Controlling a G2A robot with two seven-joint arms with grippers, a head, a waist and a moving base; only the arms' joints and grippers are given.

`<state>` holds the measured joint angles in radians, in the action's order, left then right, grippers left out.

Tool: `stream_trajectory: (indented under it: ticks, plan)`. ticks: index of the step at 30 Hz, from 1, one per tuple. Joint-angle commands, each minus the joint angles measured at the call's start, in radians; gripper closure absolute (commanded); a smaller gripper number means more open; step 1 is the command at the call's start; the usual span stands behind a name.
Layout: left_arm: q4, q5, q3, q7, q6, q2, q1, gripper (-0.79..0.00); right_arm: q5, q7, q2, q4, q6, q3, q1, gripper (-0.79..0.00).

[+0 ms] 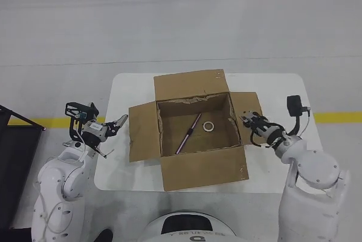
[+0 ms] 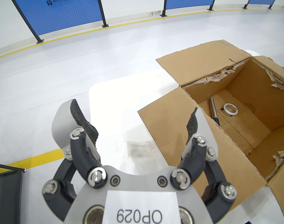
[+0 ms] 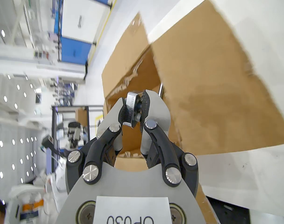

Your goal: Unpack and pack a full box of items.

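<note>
An open cardboard box [image 1: 199,163] stands in the middle of the white table [image 1: 123,97], flaps spread out. On its floor lie a thin metal rod [image 1: 188,134] and a small metal ring [image 1: 209,126]; both appear again in the left wrist view, the rod [image 2: 212,108] beside the ring [image 2: 230,109]. My left gripper [image 1: 115,126] hangs open over the table left of the box, fingers [image 2: 84,123] wide apart. My right gripper [image 1: 251,118] is over the box's right flap, shut on a small metal clamp block [image 3: 131,111].
A flat clear plastic bag [image 2: 140,148] lies on the table beside the box's left flap [image 1: 142,130]. A dark frame [image 1: 8,115] stands left of the table. Yellow floor tape [image 1: 344,117] runs past both sides.
</note>
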<state>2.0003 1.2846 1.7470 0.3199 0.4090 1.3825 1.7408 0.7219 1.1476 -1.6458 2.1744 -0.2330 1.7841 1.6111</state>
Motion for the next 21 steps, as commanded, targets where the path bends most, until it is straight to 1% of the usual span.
stream_trajectory:
  ticks: [1,4,9,11,13,15,17,21]
  plan:
    - [0.000,0.000,0.000,0.000,0.000,0.000,0.000,-0.785,0.077,0.032,0.004,-0.041,-0.010,-0.096,-0.041,0.000]
    - [0.000,0.000,0.000,0.000,0.000,0.000,0.000,-0.785,0.166,0.062,0.008,-0.129,-0.041,-0.219,-0.106,0.000]
    - [0.000,0.000,0.000,0.000,0.000,0.000,0.000,-0.785,0.381,0.015,0.007,-0.316,-0.147,-0.395,-0.211,0.000]
    - [0.000,0.000,0.000,0.000,0.000,0.000,0.000,-0.785,0.441,0.045,0.006,-0.395,-0.179,-0.450,-0.250,0.000]
    - [0.000,0.000,0.000,0.000,0.000,0.000,0.000,-0.785,0.480,0.102,0.007,-0.463,-0.167,-0.488,-0.285,0.000]
    - [0.000,0.000,0.000,0.000,0.000,0.000,0.000,-0.785,0.544,0.127,0.011,-0.508,-0.152,-0.512,-0.306,0.000]
    - [0.000,0.000,0.000,0.000,0.000,0.000,0.000,-0.785,0.570,0.169,0.014,-0.551,-0.145,-0.523,-0.327,0.000]
    - [0.000,0.000,0.000,0.000,0.000,0.000,0.000,-0.785,0.610,0.157,0.015,-0.619,-0.170,-0.533,-0.361,0.000]
